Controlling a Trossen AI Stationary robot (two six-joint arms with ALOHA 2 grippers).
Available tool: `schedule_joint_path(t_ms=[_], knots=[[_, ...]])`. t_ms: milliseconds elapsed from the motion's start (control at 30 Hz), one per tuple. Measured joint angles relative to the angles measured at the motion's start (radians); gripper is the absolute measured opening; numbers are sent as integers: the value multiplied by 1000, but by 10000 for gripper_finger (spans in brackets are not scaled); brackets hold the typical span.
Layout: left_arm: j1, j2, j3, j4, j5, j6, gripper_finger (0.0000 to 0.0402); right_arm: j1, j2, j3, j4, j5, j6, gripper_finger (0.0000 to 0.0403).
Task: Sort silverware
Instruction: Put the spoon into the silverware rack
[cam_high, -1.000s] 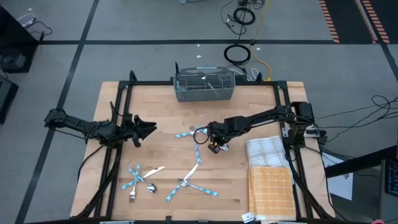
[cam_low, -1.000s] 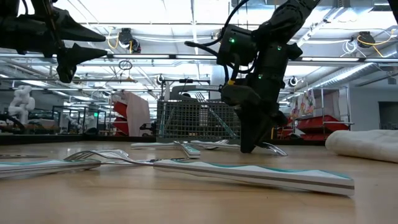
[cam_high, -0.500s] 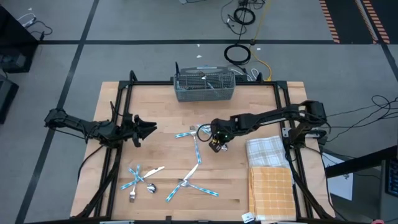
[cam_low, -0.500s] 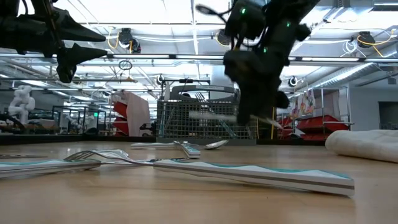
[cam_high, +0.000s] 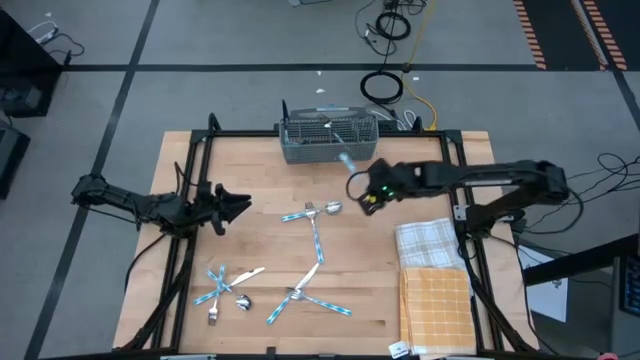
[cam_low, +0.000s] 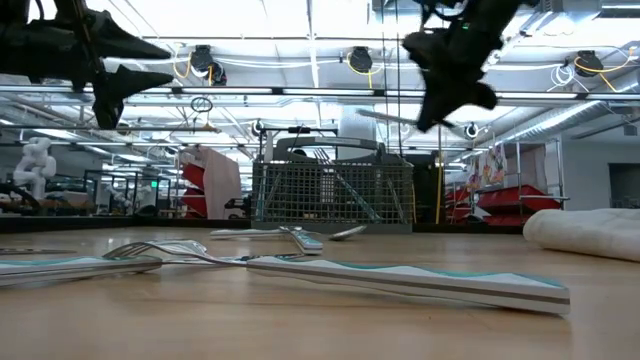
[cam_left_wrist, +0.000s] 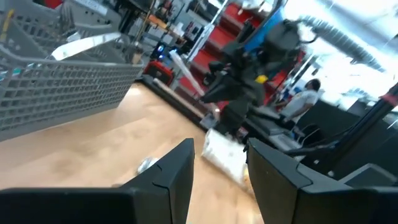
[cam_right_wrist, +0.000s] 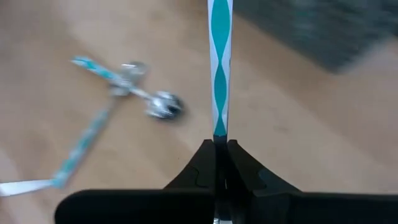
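Right gripper clamped on teal-handled utensil, raised above table; handle long axis pointing toward mesh caddy.

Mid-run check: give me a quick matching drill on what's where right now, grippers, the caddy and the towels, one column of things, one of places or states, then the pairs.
Things:
1. right gripper
2. left gripper
3. wire-mesh caddy
4. folded towels

Places or states:
A. at the table's far edge, centre
B. open, hovering over the table's left side
C. lying at the table's right side
D. raised near the caddy, shut on a teal-handled utensil

Pairs: 1-D, 2-B, 3-A, 4-C
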Motion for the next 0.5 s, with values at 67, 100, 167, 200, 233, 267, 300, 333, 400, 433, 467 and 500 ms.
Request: schedule_joint_path(t_ms=[67,100,167,200,233,267,300,333,400,433,467,500], knots=[[0,0,0,36,3,0,152,-32,-41,0,-86,20,-5,0],[0,0,0,55,3,0,152,-48,-59,0,-128,32,-10,0],[0,0,0,91,3,0,152,-81,-87,1,-204,40,-27,0],[0,0,0,102,2,1,152,-99,-97,3,-243,39,-39,0],[0,0,0,113,1,1,152,-116,-101,11,-286,39,-54,0],[0,0,0,121,-4,1,152,-132,-101,24,-329,37,-73,0],[0,0,0,126,-9,1,152,-146,-101,41,-367,35,-97,0],[0,0,0,128,-15,1,152,-160,-100,61,-400,36,-128,0],[0,0,0,138,-22,1,152,-179,-88,110,-462,51,-191,0],[0,0,0,143,-24,1,152,-187,-77,140,-495,71,-223,0],[0,0,0,147,-25,1,152,-194,-63,174,-530,97,-254,0],[0,0,0,150,-27,1,152,-200,-47,210,-564,125,-287,0]])
